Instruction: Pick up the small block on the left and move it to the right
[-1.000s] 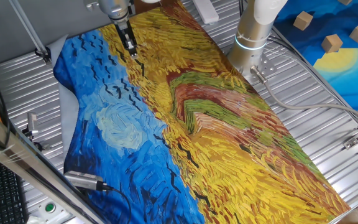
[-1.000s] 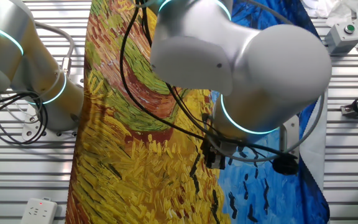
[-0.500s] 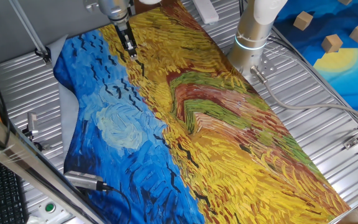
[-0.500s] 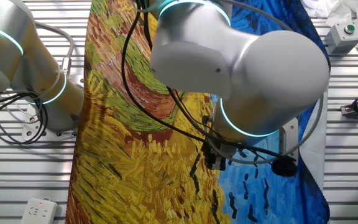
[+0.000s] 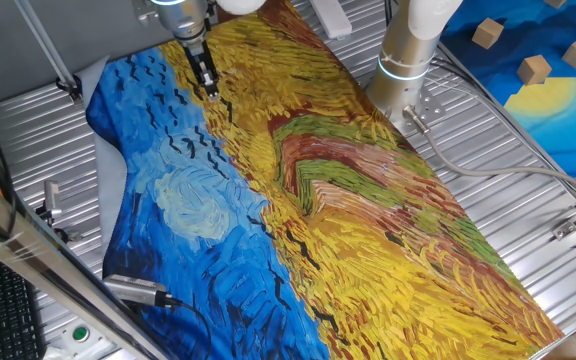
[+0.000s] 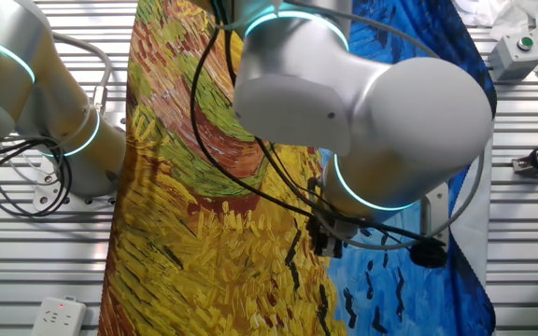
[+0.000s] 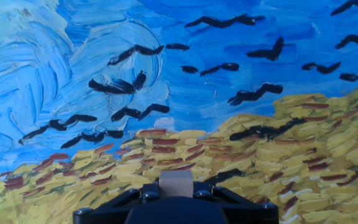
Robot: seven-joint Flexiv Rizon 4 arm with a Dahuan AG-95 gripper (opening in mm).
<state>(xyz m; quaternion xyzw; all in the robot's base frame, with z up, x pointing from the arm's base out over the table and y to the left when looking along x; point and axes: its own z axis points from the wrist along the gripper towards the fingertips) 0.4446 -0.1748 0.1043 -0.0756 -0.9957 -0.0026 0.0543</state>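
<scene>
In the hand view the small block (image 7: 176, 181), a tiny pale-tan cube, sits clamped between my dark fingers at the bottom edge. My gripper (image 7: 176, 188) is shut on it, well above the painted cloth where the yellow field meets the blue sky. In one fixed view the gripper (image 5: 208, 86) hangs at the far end of the cloth (image 5: 298, 200). In the other fixed view the gripper (image 6: 330, 246) is under the big arm elbow. The block is too small to make out in both fixed views.
Larger tan wooden blocks (image 5: 534, 69) lie on a second blue-and-yellow cloth at the far right. A second arm's base (image 5: 405, 60) stands beside the cloth. Cables (image 5: 488, 165) run over the metal table; a keyboard (image 5: 3, 310) is at the near left.
My gripper has shifted slightly along the cloth with the block still held; the arm's elbow moved a little in the other fixed view.
</scene>
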